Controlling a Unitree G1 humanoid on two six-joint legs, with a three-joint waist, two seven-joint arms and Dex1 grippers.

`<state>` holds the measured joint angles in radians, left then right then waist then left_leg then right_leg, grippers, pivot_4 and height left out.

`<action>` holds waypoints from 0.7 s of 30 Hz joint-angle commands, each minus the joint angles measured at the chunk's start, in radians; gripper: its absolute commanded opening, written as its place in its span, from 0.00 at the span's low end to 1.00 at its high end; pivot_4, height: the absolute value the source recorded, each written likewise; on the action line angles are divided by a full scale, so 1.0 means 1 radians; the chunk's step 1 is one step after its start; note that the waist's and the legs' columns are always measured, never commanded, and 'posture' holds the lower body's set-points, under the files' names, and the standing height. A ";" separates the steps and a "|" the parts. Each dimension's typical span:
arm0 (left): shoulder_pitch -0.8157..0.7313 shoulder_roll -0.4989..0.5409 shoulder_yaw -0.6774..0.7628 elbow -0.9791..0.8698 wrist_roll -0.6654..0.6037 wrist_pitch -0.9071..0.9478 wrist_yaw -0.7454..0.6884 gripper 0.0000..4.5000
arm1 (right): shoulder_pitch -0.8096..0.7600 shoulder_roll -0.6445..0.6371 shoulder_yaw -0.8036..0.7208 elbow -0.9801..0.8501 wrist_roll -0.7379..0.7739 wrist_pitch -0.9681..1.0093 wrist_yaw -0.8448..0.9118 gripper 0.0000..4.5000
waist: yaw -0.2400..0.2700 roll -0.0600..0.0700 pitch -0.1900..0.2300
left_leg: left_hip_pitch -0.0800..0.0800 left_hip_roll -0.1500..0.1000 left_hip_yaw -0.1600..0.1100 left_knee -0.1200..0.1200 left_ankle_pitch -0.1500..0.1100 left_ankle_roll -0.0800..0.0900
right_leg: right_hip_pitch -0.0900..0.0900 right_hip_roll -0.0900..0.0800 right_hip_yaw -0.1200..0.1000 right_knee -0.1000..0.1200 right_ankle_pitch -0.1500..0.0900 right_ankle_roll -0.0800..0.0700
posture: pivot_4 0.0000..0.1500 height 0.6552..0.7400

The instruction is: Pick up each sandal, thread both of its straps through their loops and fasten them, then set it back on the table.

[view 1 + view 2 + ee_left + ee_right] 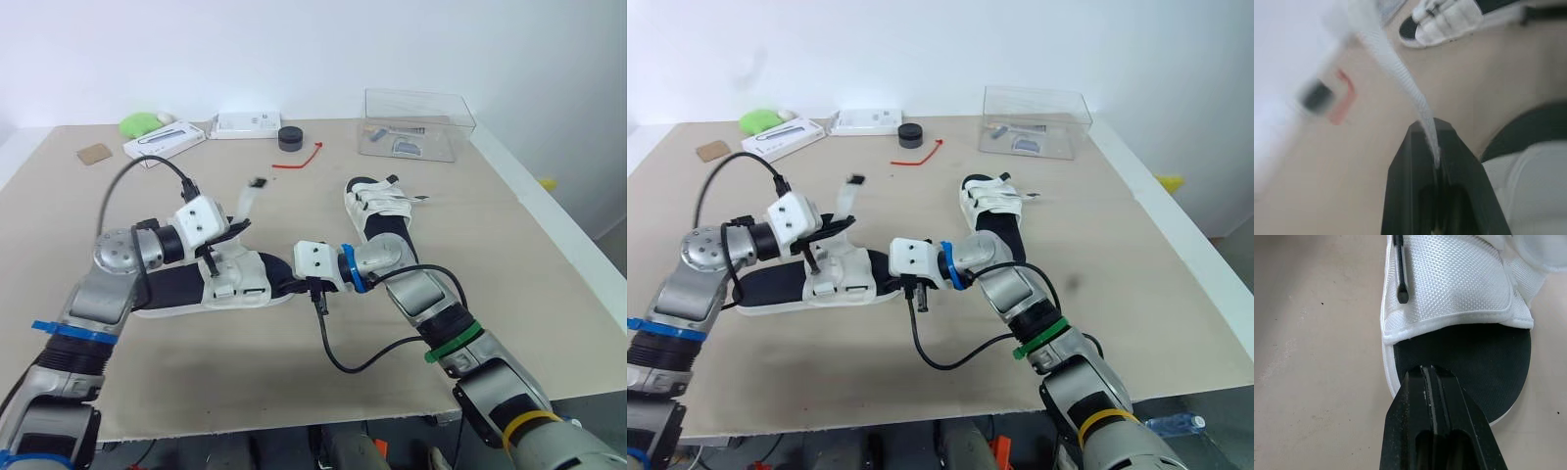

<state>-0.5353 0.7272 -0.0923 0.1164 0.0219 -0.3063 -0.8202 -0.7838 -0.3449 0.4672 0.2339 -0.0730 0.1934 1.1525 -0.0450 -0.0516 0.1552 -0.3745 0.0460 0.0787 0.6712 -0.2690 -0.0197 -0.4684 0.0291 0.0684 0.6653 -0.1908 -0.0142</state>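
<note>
A white sandal with a black footbed (230, 284) lies on the table between my arms. My left gripper (235, 227) is shut on one of its white straps (1400, 73), which rises loose to a dark tip (257, 183). In the left wrist view the strap runs out from between the closed fingers (1415, 161). My right gripper (1430, 372) is shut, with its tips resting against the black footbed (1474, 357) at the sandal's open end, below the white upper (1449, 279). A second white sandal (380, 211) lies farther back on the right.
Along the table's far side are a clear plastic box (416, 122), a black round object (290, 138), a red tie (299, 159), two white boxes (245, 124) (164, 139), a green item (139, 123) and a brown card (95, 153).
</note>
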 commanded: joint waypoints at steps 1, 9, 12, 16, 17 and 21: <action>-0.032 0.051 0.009 0.065 0.155 -0.340 0.101 0.01 | 0.013 -0.005 0.020 0.000 -0.011 0.004 0.014 0.00 | 0.000 0.000 0.000 | 0.000 0.000 0.000 0.000 0.000 0.000 | 0.000 -0.001 0.000 0.000 0.000 0.000 | 1.00 0.84; -0.094 0.081 0.002 0.195 0.279 -0.599 0.227 0.01 | 0.014 -0.001 0.026 0.001 -0.012 -0.002 0.017 0.00 | -0.002 0.000 0.000 | 0.000 0.001 0.003 0.000 -0.001 0.003 | 0.000 0.000 0.000 0.000 0.001 0.000 | 1.00 0.84; -0.121 0.096 -0.011 0.214 0.359 -0.672 0.268 0.01 | 0.010 -0.001 0.026 0.008 -0.013 -0.006 0.019 0.00 | -0.003 0.000 0.000 | 0.000 0.001 0.005 0.000 -0.002 0.004 | 0.000 0.001 0.000 0.000 0.000 0.000 | 1.00 0.84; -0.151 0.109 -0.043 0.266 0.398 -0.723 0.281 0.01 | 0.006 -0.001 0.026 0.015 -0.014 -0.008 0.020 0.00 | -0.002 0.000 0.000 | 0.000 0.002 0.006 0.000 -0.002 0.004 | 0.000 0.001 0.000 0.000 0.001 0.000 | 1.00 0.84; -0.157 0.108 -0.050 0.278 0.385 -0.721 0.275 0.01 | 0.005 -0.001 0.026 0.017 -0.014 -0.009 0.020 0.00 | -0.002 0.000 0.000 | 0.000 0.002 0.006 0.000 -0.002 0.004 | 0.000 0.001 0.000 0.000 0.001 0.000 | 1.00 0.84; -0.176 0.114 -0.075 0.299 0.347 -0.684 0.233 0.01 | 0.002 0.001 0.026 0.020 -0.013 -0.009 0.021 0.00 | -0.002 0.000 0.000 | 0.001 0.002 0.008 0.000 -0.002 0.004 | 0.000 0.001 -0.001 0.000 0.000 0.001 | 1.00 0.84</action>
<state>-0.6838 0.8196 -0.1683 0.4209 0.4081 -1.0031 -0.5771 -0.7853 -0.3431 0.4693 0.2402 -0.0732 0.1775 1.1558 -0.0474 -0.0515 0.1551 -0.3738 0.0476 0.0866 0.6713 -0.2708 -0.0157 -0.4686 0.0301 0.0674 0.6651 -0.1911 -0.0129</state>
